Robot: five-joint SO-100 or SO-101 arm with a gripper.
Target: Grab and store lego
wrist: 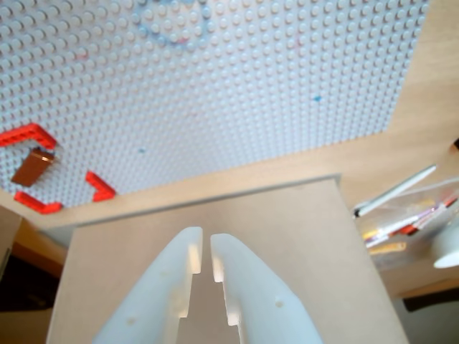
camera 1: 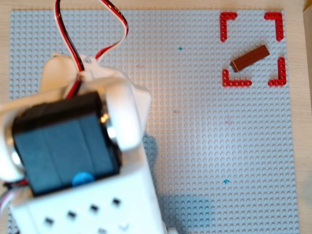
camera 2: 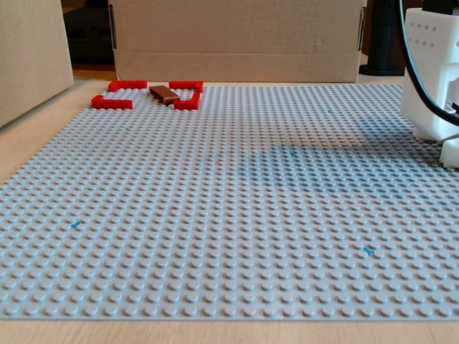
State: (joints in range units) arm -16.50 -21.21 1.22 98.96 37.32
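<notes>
Gripper: white plastic fingers nearly together, a thin slit between, nothing held, poised over a cardboard box, well apart from the lego. Lego: brown glossy brick, long and narrow, lying askew on the grey studded baseplate inside four red corner pieces. Likely light, rigid, slick; best pinched across its narrow width, mid-length.

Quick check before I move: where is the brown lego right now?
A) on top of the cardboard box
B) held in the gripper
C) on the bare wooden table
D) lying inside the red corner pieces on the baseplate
D: the brown lego lies slanted among the red corner pieces on the grey baseplate, far from the gripper, which holds nothing.
</notes>
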